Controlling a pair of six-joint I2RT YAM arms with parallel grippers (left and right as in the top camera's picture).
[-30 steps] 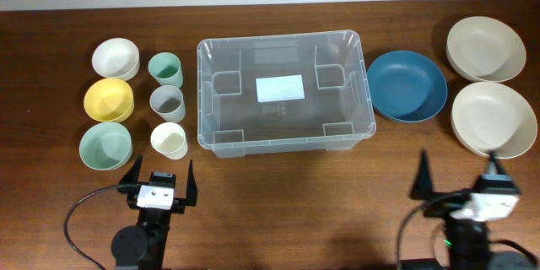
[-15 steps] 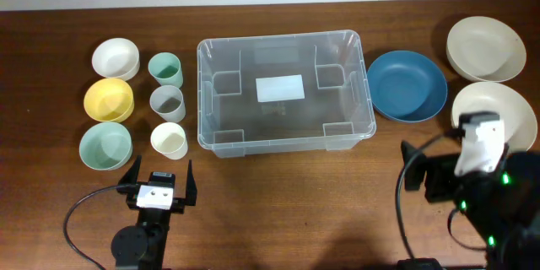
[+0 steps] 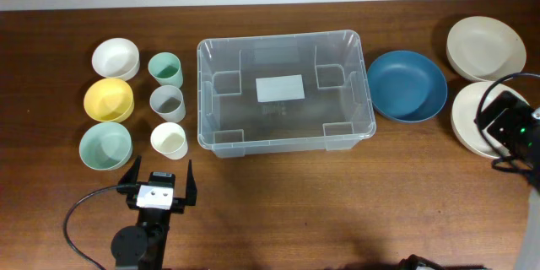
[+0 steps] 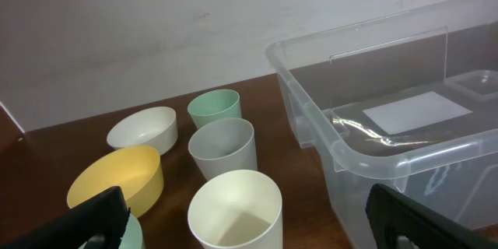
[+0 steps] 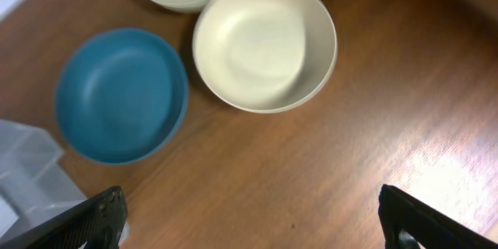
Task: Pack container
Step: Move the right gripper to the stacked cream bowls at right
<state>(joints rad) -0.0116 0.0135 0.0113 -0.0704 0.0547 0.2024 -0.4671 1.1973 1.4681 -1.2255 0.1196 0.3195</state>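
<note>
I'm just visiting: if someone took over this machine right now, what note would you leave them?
Left claw: open, empty, in front of the cream cup.
Right claw: open, empty, raised by the nearer cream bowl.
Container: mid-table, empty.
Left of it: white bowl, yellow bowl, mint bowl, green cup, grey cup.
Right of it: blue bowl, farther cream bowl.
Done: nothing packed.
Left: probably loading all the dishes.

Clear glossy plastic container (image 3: 285, 93), matt blue bowl (image 3: 407, 85), polished wood table (image 3: 337, 211)
</note>
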